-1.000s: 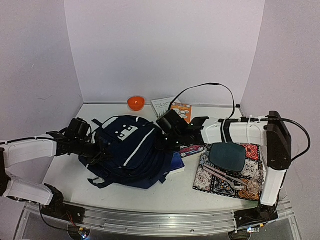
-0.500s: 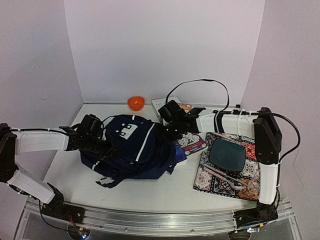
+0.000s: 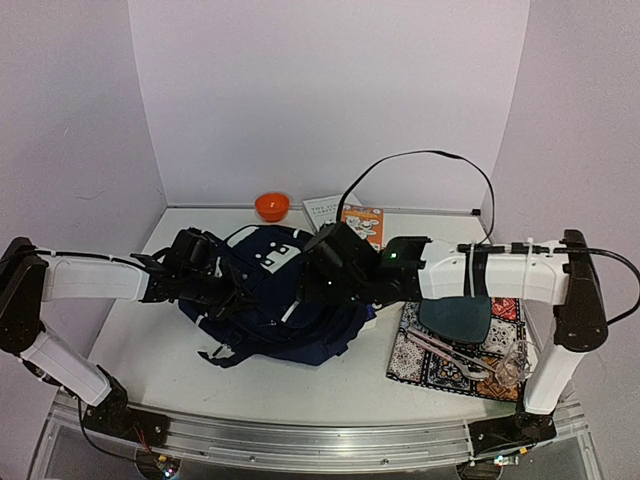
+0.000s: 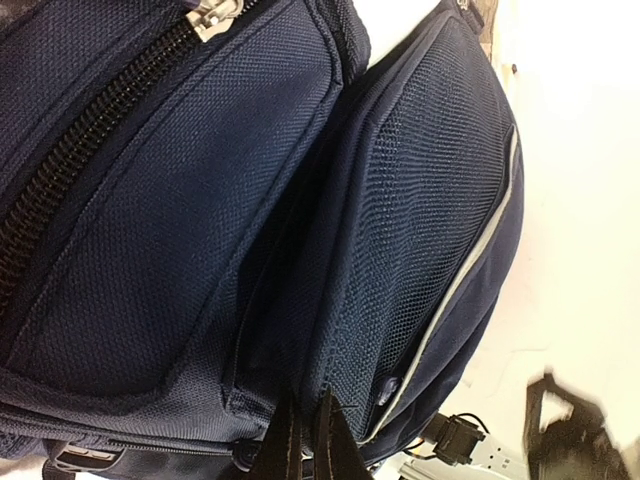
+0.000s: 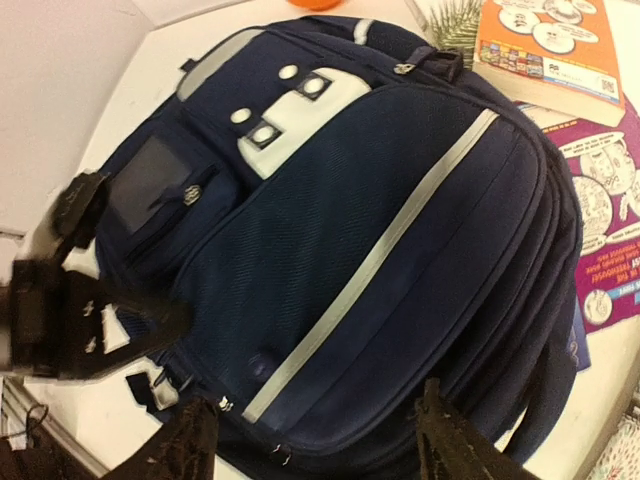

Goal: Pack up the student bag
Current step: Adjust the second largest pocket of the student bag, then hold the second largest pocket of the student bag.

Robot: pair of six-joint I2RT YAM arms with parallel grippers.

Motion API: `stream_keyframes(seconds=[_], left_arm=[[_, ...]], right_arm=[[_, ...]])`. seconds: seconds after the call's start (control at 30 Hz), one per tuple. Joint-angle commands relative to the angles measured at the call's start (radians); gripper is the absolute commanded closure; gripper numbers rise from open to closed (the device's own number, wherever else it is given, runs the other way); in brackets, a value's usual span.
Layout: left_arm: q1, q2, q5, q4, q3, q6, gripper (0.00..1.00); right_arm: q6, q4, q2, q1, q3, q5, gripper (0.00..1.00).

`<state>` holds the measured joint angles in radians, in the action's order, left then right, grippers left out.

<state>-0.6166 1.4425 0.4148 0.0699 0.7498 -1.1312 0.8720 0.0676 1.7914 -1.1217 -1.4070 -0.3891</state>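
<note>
**Left gripper (image 4: 306,405) nipped on the student bag (image 3: 300,330), right gripper (image 5: 317,395) spread above it**

At the left, the left gripper's fingers are drawn almost together on a fold of fabric beside the bag's mesh side pocket, and they seem to pinch it. The navy bag lies at the middle of the table (image 3: 300,390) with its front panel up. The zips in view are closed, so what is inside stays hidden. The right gripper hovers over the front panel with its fingers wide apart, holding nothing. Behind the bag stands an orange bowl (image 3: 271,206); I cannot tell what it contains. Just right of the bowl lie a white book (image 3: 323,209) and an orange-covered book (image 3: 363,224). Farthest right, a patterned mat (image 3: 440,368) carries a dark teal item (image 3: 455,318).
</note>
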Motion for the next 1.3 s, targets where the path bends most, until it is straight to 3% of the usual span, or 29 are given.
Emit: stream_keyframes(seconds=[0.0, 0.17, 0.37, 0.7, 1.27], left_arm=[[-0.024, -0.028, 0.030, -0.163, 0.039, -0.032, 1.00], [-0.023, -0.045, 0.010, -0.165, 0.020, -0.052, 1.00], [-0.023, -0.052, 0.010, -0.167, 0.046, -0.062, 1.00], [-0.023, -0.080, 0.001, -0.180, 0.039, -0.120, 1.00], [-0.026, -0.107, -0.007, -0.193, 0.001, -0.162, 1.00]], right_arm=[[0.097, 0.048, -0.080, -0.009, 0.035, -0.174, 0.29], [0.032, 0.047, -0.048, -0.021, -0.042, -0.026, 0.37], [0.148, -0.014, 0.064, -0.103, -0.082, 0.069, 0.44], [0.264, -0.220, 0.234, -0.112, -0.131, 0.212, 0.52], [0.405, -0.247, 0.315, -0.110, -0.151, 0.004, 0.58]])
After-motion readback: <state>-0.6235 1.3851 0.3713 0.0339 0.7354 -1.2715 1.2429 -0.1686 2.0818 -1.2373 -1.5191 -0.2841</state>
